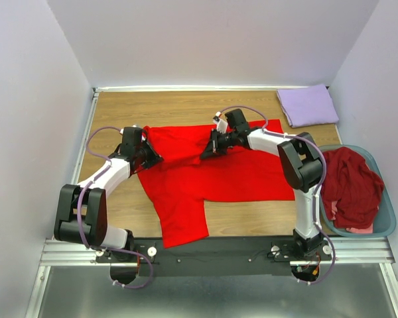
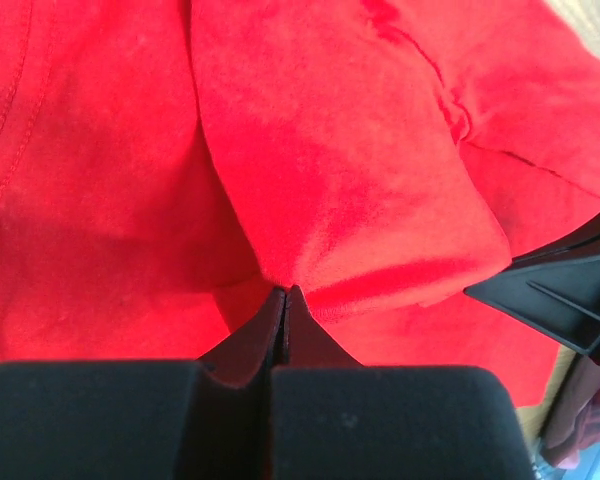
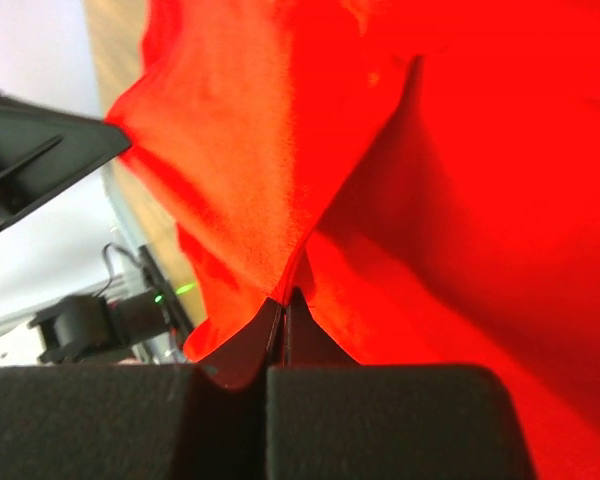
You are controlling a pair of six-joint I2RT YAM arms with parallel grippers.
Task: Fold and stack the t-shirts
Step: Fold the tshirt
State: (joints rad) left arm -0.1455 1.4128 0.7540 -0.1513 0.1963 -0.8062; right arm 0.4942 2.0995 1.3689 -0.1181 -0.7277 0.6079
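Note:
A bright red t-shirt [image 1: 205, 175] lies spread on the wooden table, with a sleeve hanging toward the near edge. My left gripper [image 1: 151, 159] sits at the shirt's left edge. In the left wrist view it [image 2: 284, 292] is shut, pinching a fold of the red cloth [image 2: 360, 180]. My right gripper [image 1: 207, 152] is over the shirt's upper middle. The right wrist view shows it [image 3: 288, 293] shut on a lifted ridge of the same cloth [image 3: 250, 170]. A folded lavender t-shirt [image 1: 308, 105] lies at the back right corner. Maroon t-shirts [image 1: 350, 185] are heaped in the basket.
A teal-blue plastic basket [image 1: 383, 228] stands at the table's right edge, beside the right arm. White walls close in the table on the left, back and right. Bare wood [image 1: 119, 109] shows at the back left.

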